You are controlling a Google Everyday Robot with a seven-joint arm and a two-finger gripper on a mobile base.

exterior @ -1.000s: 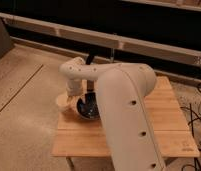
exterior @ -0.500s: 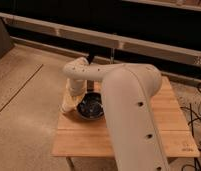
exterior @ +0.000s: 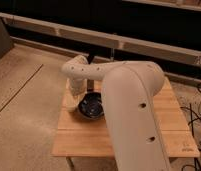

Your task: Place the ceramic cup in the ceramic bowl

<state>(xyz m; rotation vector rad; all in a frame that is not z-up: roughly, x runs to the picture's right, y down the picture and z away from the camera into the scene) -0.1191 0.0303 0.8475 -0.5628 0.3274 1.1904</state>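
The ceramic bowl, round, dark and glossy, sits on the left half of the wooden table. My cream arm fills the foreground and bends at a joint above the bowl's left side. The gripper hangs below the bent joint, at the bowl's left side. A cream rounded shape touches the bowl's left edge. I cannot tell whether it is the ceramic cup or the arm's end link.
The table stands on a speckled floor. A dark wall with pale rails runs behind it. Black cables lie on the floor at the right. A dark post stands behind the table.
The arm's bent joint and the cream shape below it have shifted slightly right, toward the bowl. The bowl has not moved.
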